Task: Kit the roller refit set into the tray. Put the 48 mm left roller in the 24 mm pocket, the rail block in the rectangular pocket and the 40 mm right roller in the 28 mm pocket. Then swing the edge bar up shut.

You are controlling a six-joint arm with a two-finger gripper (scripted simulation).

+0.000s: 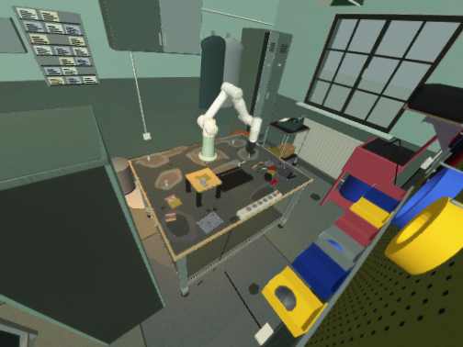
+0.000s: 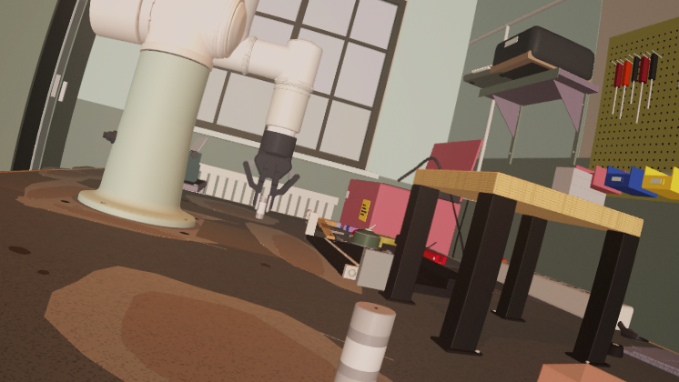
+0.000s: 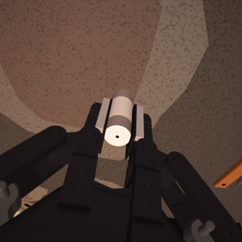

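The tray sits on top of the small wooden stand [image 1: 202,179], and from the second side camera its pockets are hidden above the stand's top [image 2: 525,194]. A white roller with grey bands [image 3: 120,119] stands upright on the table's far side and is gripped by my gripper [image 3: 119,126], which is closed around it from above [image 2: 262,204]. A second banded roller [image 2: 367,339] stands upright on a brown patch, far from the gripper. The rail block is not clear to me.
A black tray-like mat [image 1: 235,176] lies right of the stand. A white power strip [image 1: 258,204] lies near the table's front edge. Small tools [image 1: 268,170] clutter the right side. An orange bar [image 3: 228,175] lies right of the gripper.
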